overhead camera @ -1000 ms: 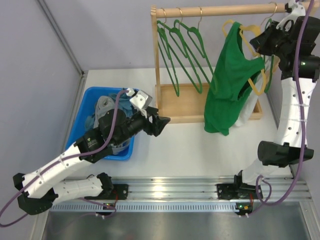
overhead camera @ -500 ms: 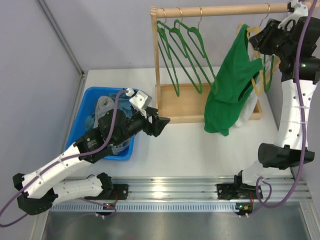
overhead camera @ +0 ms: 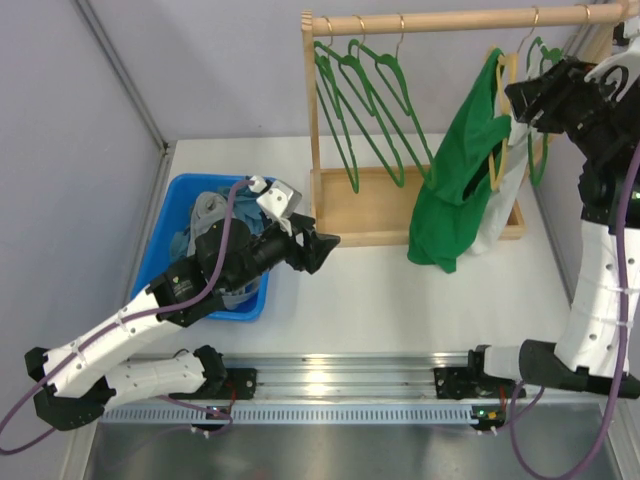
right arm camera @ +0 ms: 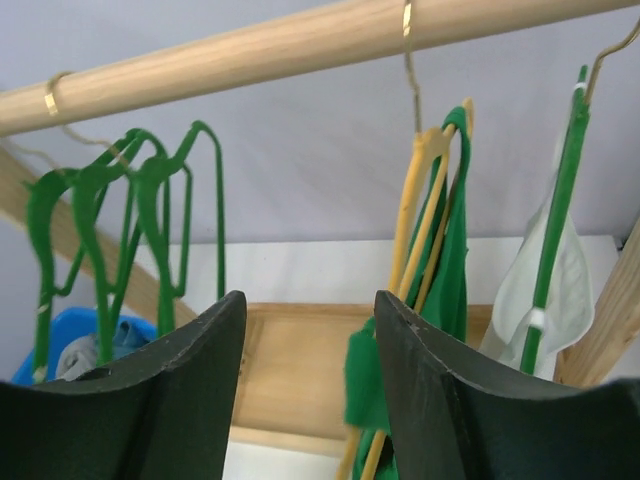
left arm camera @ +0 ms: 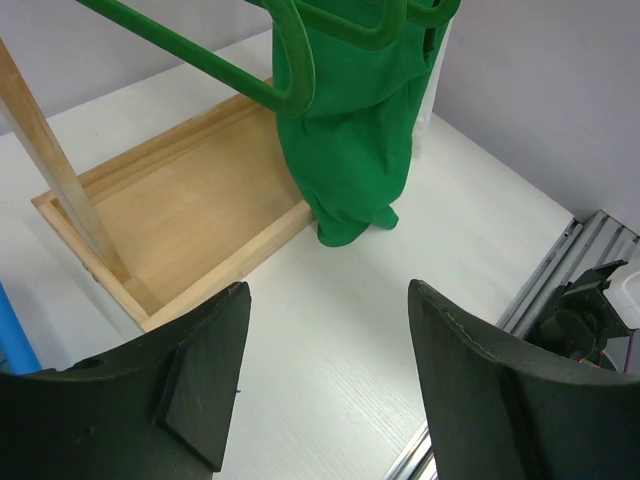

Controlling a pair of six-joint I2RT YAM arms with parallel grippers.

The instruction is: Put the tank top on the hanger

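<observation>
One blue bin (overhead camera: 172, 215) of crumpled clothes (overhead camera: 208, 212)

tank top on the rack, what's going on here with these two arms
The tank top hangs on the yellow hanger, whose hook sits over the wooden rail. The right end effector is up beside them, open and holding nothing. The left end effector hovers open above the table, next to the blue bin of clothes.

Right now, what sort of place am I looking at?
Probably a lab bench staged as a laundry corner: a wooden clothes rack with dark green plastic hangers, a blue plastic bin of clothes, bare grey partition walls.
</observation>
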